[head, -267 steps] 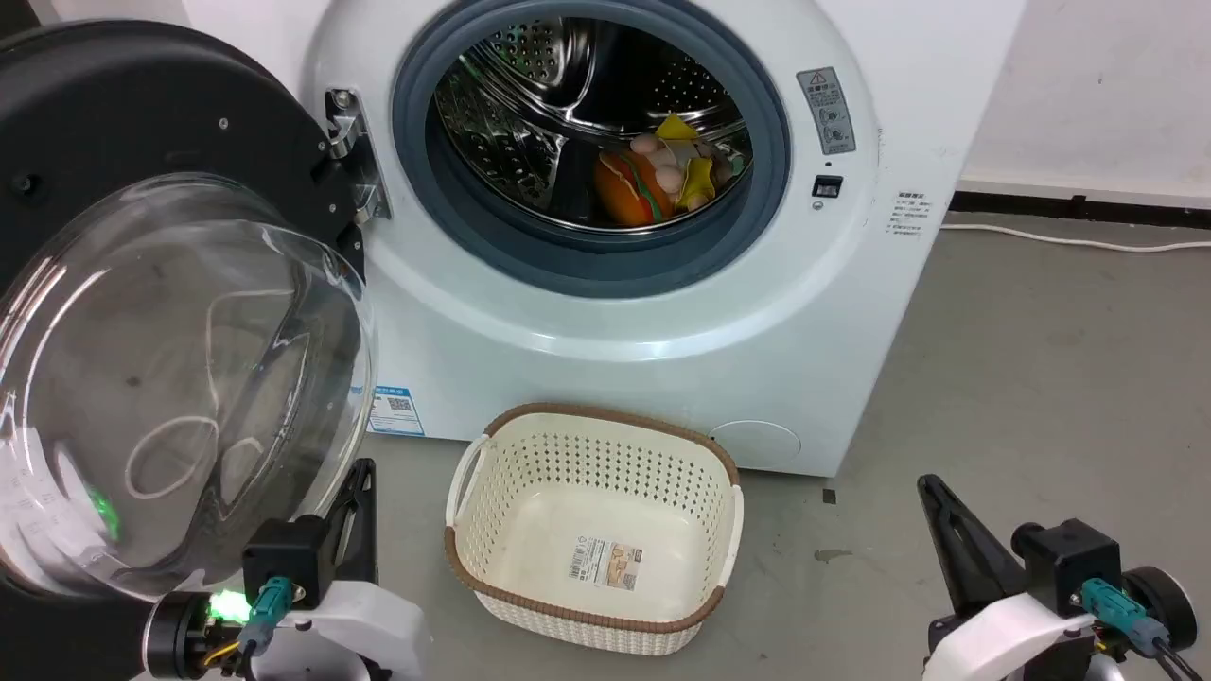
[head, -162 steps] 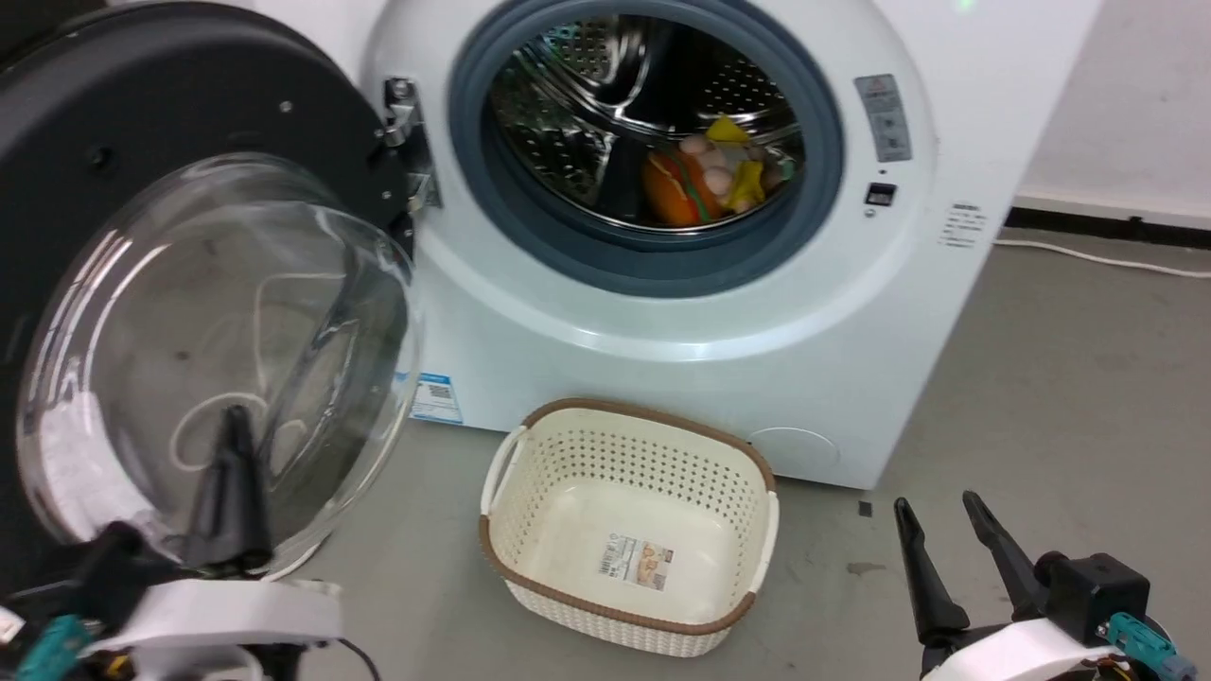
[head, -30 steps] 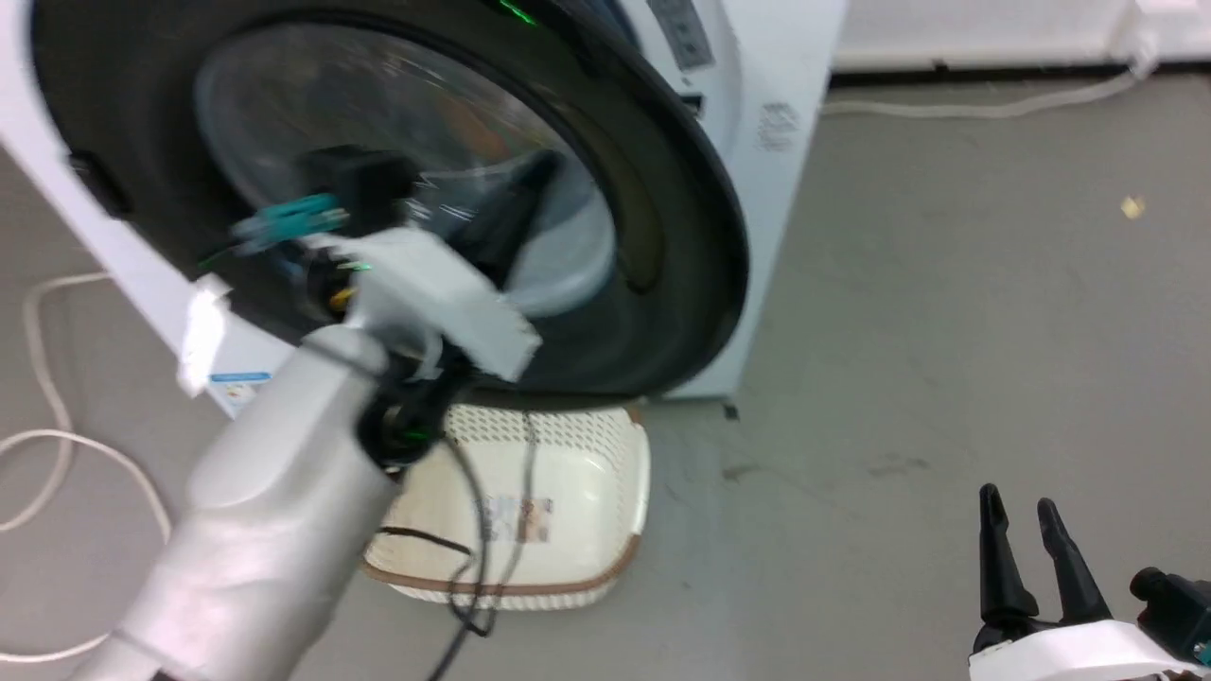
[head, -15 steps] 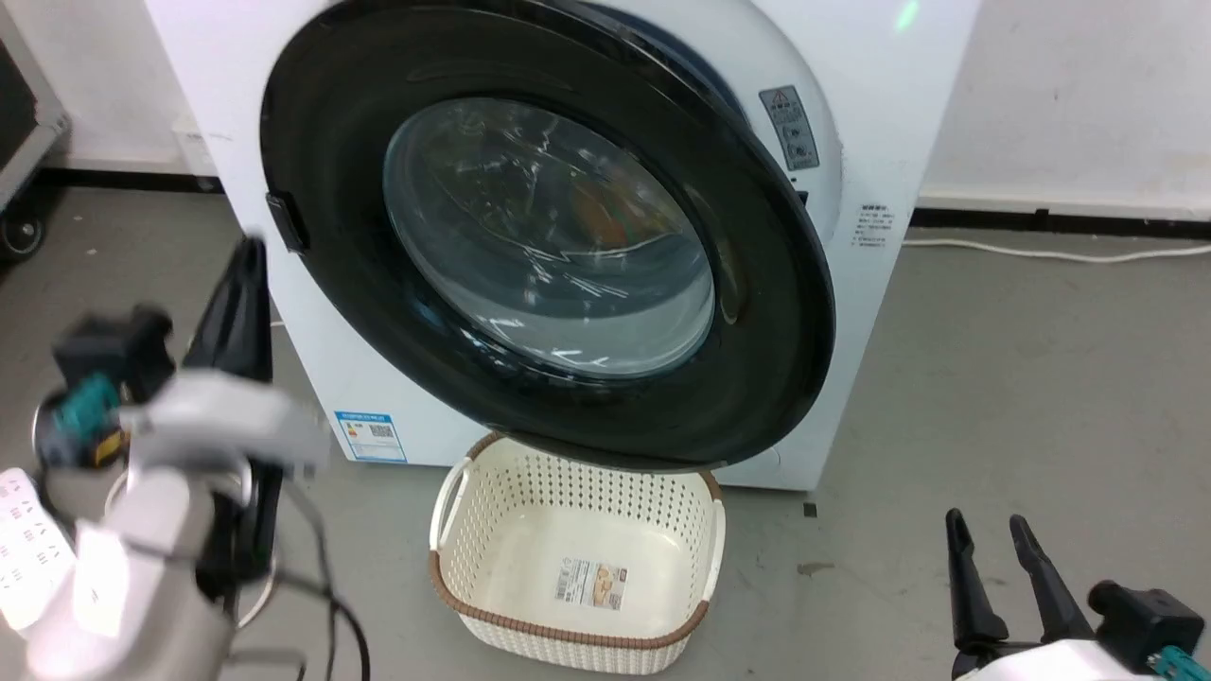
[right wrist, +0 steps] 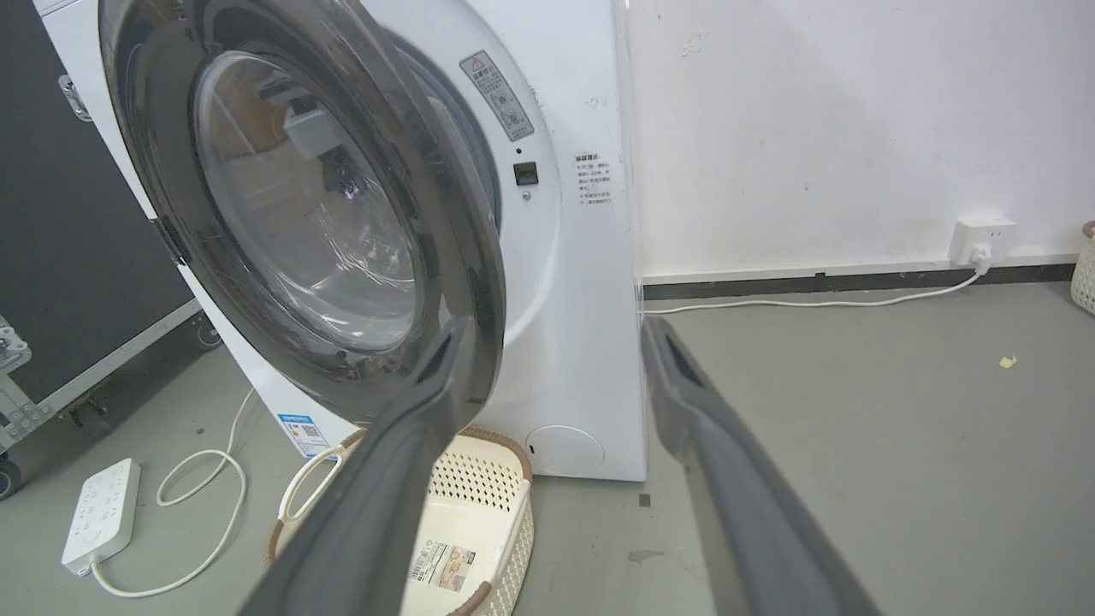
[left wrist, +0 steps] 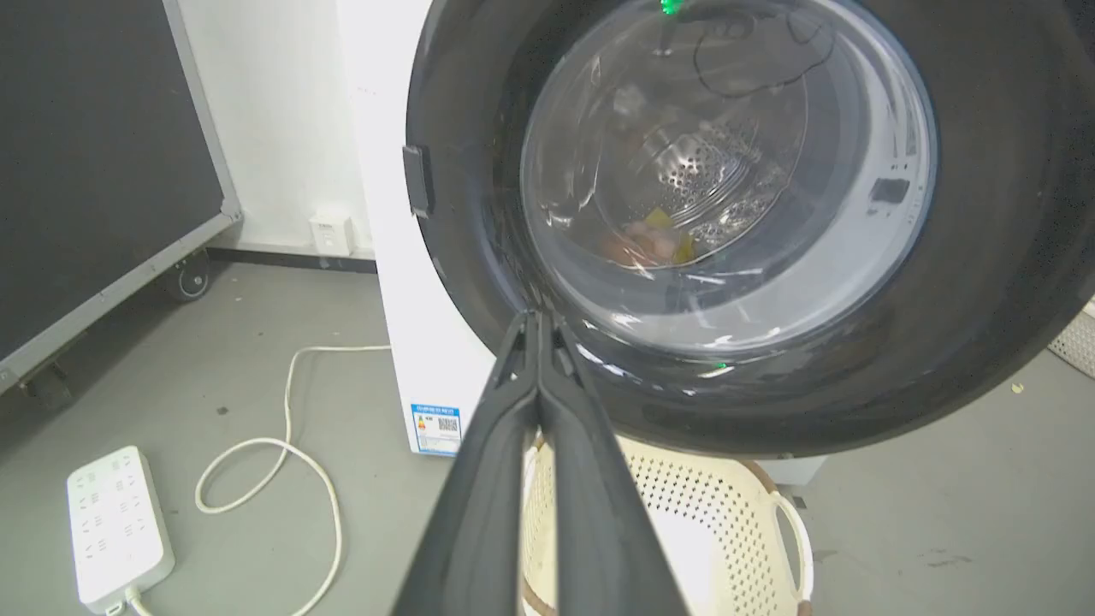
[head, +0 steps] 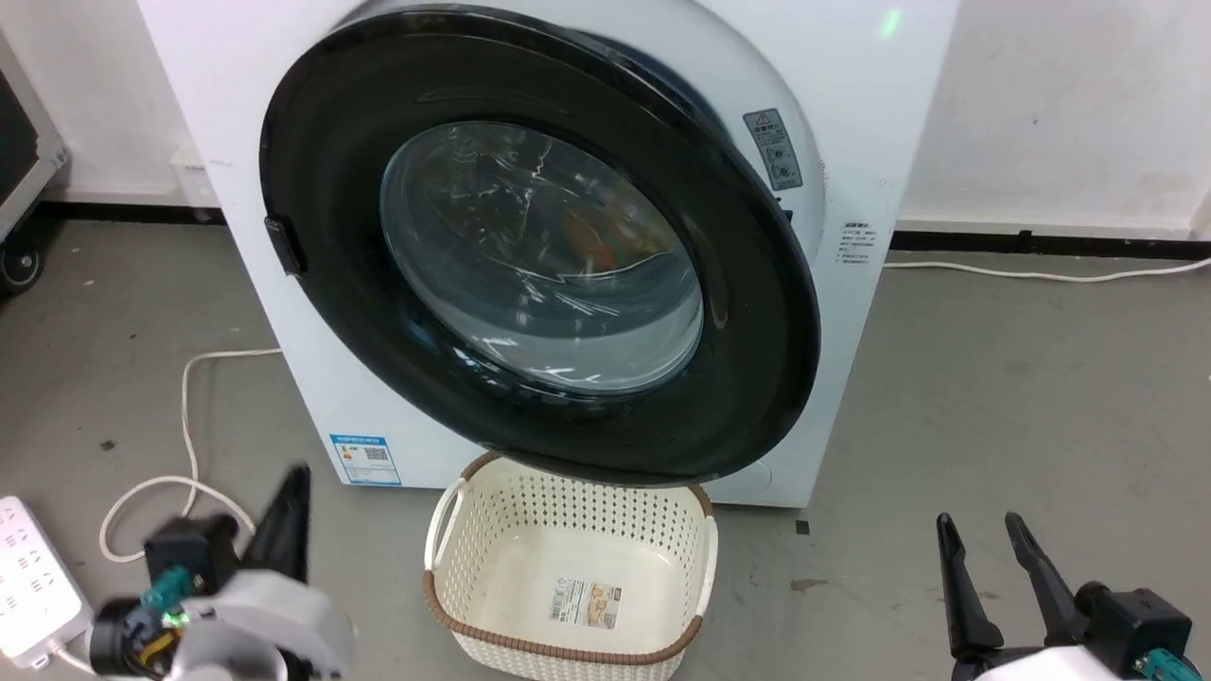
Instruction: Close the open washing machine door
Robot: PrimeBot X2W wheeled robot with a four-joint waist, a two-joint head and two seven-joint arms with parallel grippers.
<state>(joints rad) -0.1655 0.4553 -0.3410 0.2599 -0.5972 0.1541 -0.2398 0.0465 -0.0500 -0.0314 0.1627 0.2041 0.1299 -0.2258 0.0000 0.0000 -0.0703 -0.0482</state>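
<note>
Closing job looks to be at the last push. The large round glossy black-framed washing machine door w/ bulging clear glass window sits most of the way over the front of the white washing machine. In the right wrist view its free edge stands off the cabinet w/ a visible gap, so it's not latched yet.

Left gripper is low at lower left of head view, apart from the door. Its two dark fingers are pressed together w/ nothing btw them. Right gripper hangs at lower right, fingers spread, empty, well apart from the door.

Next move prob. needs a firm press on the black frame near the latch side, opp. the hinge, straight toward the cabinet till it seats. The glass bulge looks a poorer spot, being slick & curved. A cream perforated plastic basket w/ brown woven rim stands just under the door's lower edge, so the arm should pass above it.

Bare grey concrete floor is scuffed. A white power strip & a looped white cable lie left of the machine. Behind is a white wall w/ dark skirting, and a black metal-edged case on casters is off to the left.
</note>
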